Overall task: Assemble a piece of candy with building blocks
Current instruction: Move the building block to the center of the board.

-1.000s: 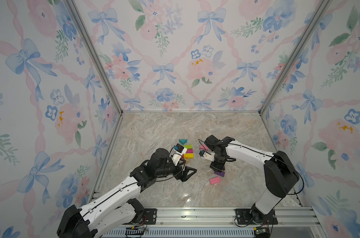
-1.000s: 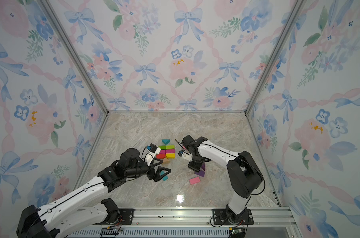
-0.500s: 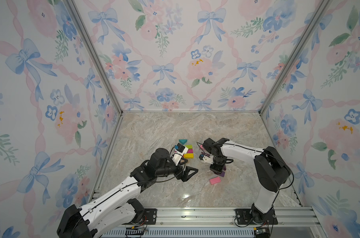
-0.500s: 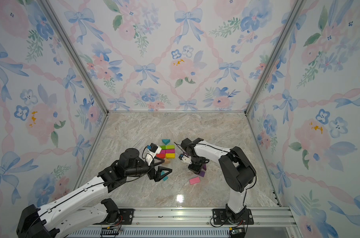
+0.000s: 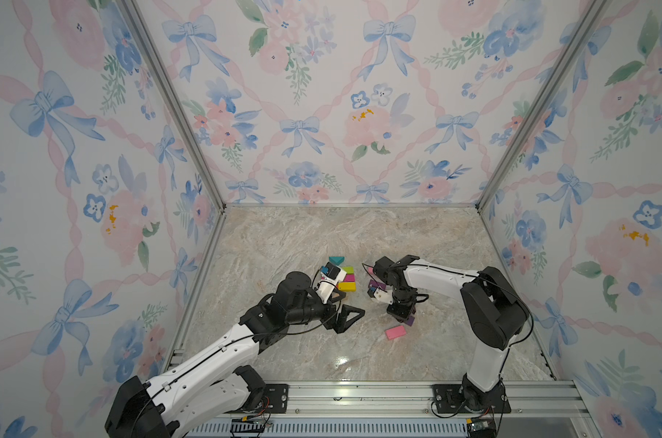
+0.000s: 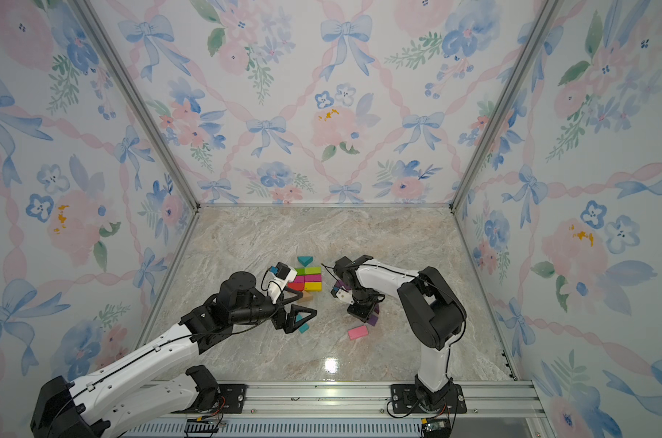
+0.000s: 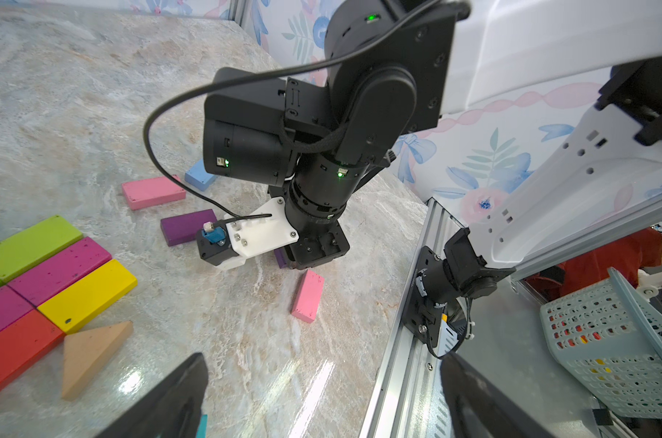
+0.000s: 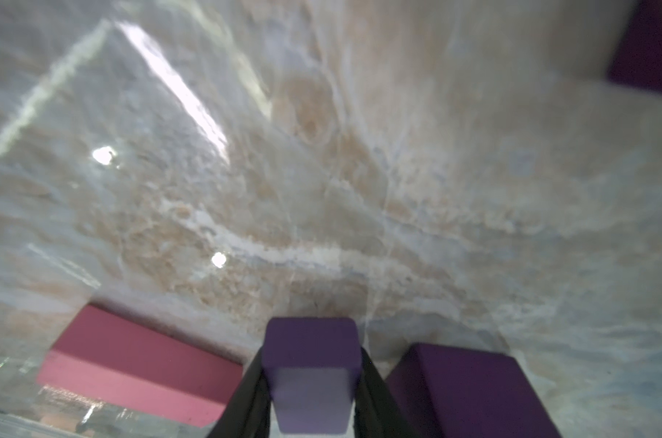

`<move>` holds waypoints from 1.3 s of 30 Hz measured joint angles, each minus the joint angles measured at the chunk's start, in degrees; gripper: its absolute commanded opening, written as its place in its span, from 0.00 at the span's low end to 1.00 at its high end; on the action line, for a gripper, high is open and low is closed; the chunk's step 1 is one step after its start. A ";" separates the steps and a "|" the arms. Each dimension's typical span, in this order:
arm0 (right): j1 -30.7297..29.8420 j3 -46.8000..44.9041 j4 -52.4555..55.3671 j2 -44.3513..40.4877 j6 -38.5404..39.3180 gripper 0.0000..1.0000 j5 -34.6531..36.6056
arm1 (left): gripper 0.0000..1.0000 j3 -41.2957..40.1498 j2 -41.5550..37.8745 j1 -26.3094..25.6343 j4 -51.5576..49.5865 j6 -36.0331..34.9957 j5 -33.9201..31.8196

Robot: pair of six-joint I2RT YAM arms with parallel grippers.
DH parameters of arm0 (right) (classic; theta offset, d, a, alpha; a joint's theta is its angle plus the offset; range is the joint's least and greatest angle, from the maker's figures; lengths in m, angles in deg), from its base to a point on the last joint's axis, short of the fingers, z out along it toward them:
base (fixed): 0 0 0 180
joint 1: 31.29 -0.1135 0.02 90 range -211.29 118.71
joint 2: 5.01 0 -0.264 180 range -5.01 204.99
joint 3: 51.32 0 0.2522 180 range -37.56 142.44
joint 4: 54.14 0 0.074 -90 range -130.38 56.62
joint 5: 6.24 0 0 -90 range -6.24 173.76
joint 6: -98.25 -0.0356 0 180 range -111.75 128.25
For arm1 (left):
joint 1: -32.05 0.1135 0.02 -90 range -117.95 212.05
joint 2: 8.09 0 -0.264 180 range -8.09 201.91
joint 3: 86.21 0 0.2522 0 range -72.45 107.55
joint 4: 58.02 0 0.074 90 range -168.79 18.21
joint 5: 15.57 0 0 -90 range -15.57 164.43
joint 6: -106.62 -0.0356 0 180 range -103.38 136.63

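Note:
In the right wrist view my right gripper (image 8: 312,383) is shut on the end of a purple block (image 8: 312,364), low over the marble floor. A darker purple block (image 8: 469,390) and a pink block (image 8: 132,364) lie on either side of it. In both top views this gripper (image 5: 399,313) (image 6: 363,309) points down beside the pink block (image 5: 395,332). A flat cluster of green, magenta, yellow and red building blocks (image 5: 346,278) (image 6: 308,280) lies mid-floor, with a teal wedge (image 5: 336,260) behind and a tan wedge (image 7: 90,349) in front. My left gripper (image 5: 346,316) (image 7: 321,409) hovers open, holding nothing.
Loose blocks lie near the right arm: a purple one (image 7: 187,225), a pink one (image 7: 153,191) and a light blue one (image 7: 200,176). A small teal block (image 6: 302,326) sits under the left fingers. The metal rail (image 5: 359,394) borders the front, and patterned walls enclose the other sides.
The right gripper has closed on the purple block while its forearm swung a little to the left. The left arm has stayed where it was, still open.

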 measured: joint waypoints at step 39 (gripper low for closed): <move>6.21 13.03 -5.53 8.28 6.73 0.28 2.34 | 0.98 2.99 1.86 0.85 0.46 0.90 -1.31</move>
